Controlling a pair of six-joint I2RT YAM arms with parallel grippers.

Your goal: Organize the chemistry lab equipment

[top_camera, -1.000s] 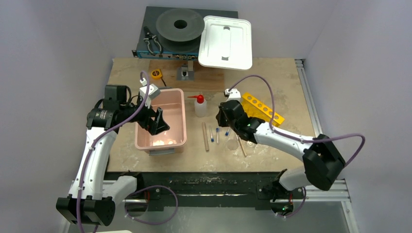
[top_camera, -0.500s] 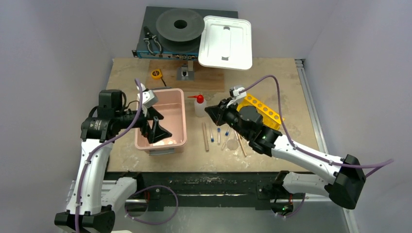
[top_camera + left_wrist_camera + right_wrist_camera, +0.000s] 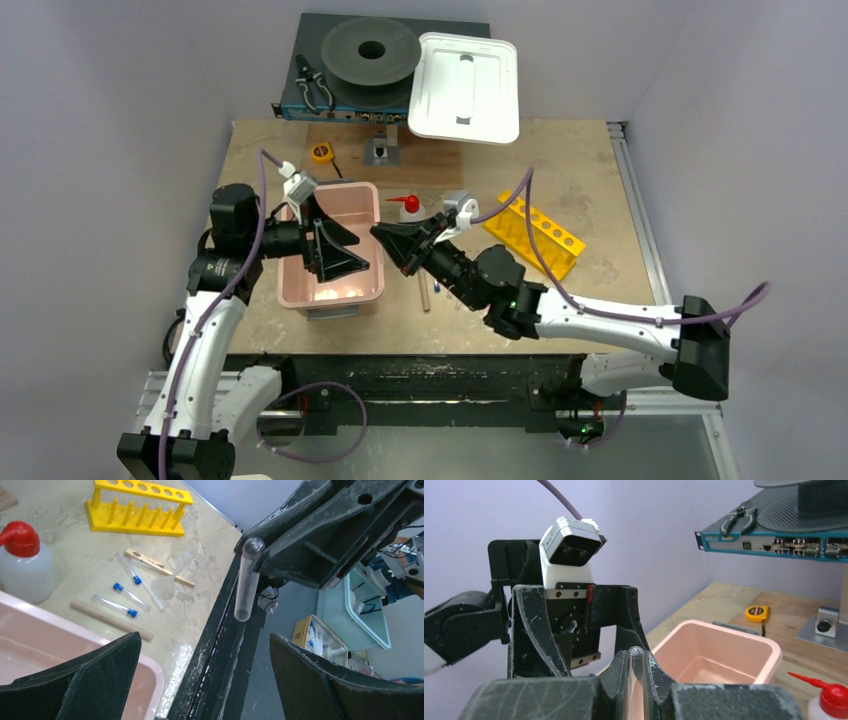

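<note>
While hovering at the pink bin's (image 3: 330, 298) right rim, pinches a clear test tube (image 3: 246, 580) in right tool (image 3: 382, 233), fingers clamped on it. Faces left tool (image 3: 350, 250), fingers spread wide over bin. Leaves blue-capped tubes (image 3: 125, 594) lying on table (image 3: 590, 170), right of bin.

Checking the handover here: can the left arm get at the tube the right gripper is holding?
Probably yes. The left gripper is open and facing the tube, which sticks out bare from the right gripper, whose fingers are closed on it. Nothing sits between them.
</note>
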